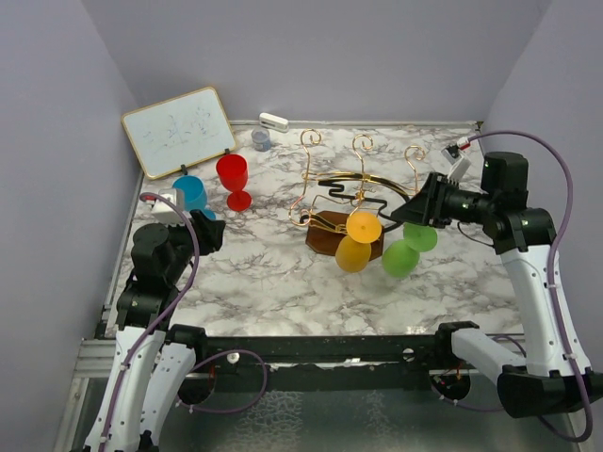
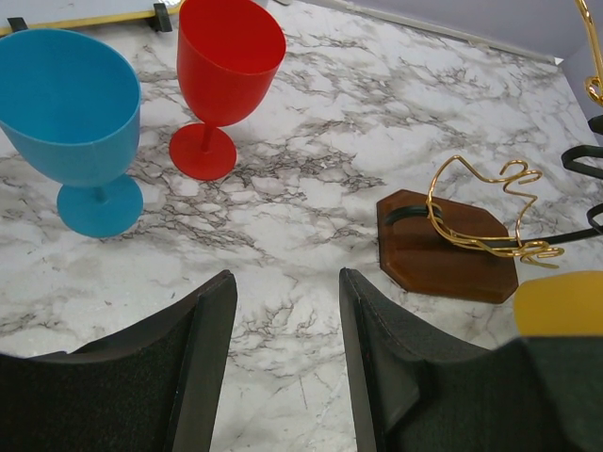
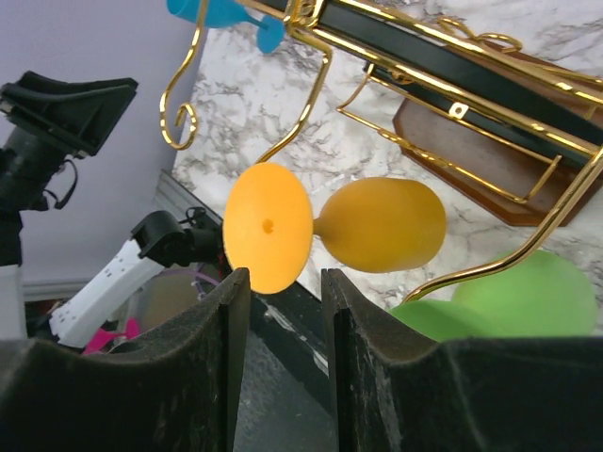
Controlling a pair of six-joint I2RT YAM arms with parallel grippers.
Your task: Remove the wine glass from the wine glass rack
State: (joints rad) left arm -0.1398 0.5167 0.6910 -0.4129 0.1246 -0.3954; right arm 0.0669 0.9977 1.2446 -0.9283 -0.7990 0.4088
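The right claw [image 3: 283, 275] stands with its two fingers apart and nothing between them, level with the near right side of the wine glass rack [image 1: 363, 181]. Its tips are aimed at the flat round foot of the orange wine glass [image 3: 377, 224]. That foot sits just beyond the fingertips, and the pictures do not settle whether it touches them. The orange wine glass is still on the rack, carried on the gold wire at the rack's near side and tipped over, with its foot toward the claw and its bowl pointing away. A green wine glass [image 3: 528, 292] is also on the rack, just to the right of the orange one and close under a gold arm. The rack stands upright on its dark wooden base [image 2: 415, 259] in the middle of the marbled bench [image 1: 264, 273]. The left claw [image 2: 287, 278] is well to the left of the rack, high over the bench, its fingers also spread and gripping nothing. A red glass [image 2: 226, 56] and a blue glass [image 2: 66, 104] stand upright on the bench, left of the rack and beyond the left claw. A whiteboard [image 1: 179, 130] leans far to the rack's left, behind them.
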